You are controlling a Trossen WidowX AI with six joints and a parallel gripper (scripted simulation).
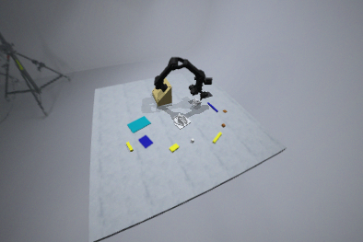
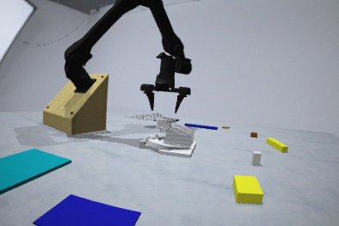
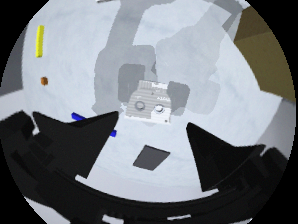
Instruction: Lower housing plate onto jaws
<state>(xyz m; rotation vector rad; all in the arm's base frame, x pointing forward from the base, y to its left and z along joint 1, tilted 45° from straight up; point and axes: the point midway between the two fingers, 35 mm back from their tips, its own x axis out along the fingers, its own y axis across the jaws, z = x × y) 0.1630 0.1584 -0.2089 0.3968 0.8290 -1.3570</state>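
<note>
My gripper (image 2: 163, 111) (image 3: 153, 120) is open and empty, fingers pointing down. It hangs above a small pale ribbed part (image 1: 196, 102) (image 2: 164, 125) (image 3: 145, 102) with two round features, apparently the housing plate, which stands low near the table, clear of the fingertips. The larger white assembly (image 1: 181, 121) (image 2: 177, 152) sits apart from that part, toward the front of the table. Its raised ribbed grey piece (image 2: 181, 136) stands tilted. The jaws, pins and stubs cannot be told apart in these views.
A dark flat plate (image 3: 151, 157) lies beyond the small part, near a blue bar (image 1: 213, 107) (image 2: 200, 126). Yellow blocks (image 1: 174, 147) (image 2: 248, 189), a white peg (image 2: 256, 158), a teal plate (image 1: 139, 124) and a blue plate (image 1: 146, 142) lie around. The arm's wooden base (image 2: 89, 111) stands behind.
</note>
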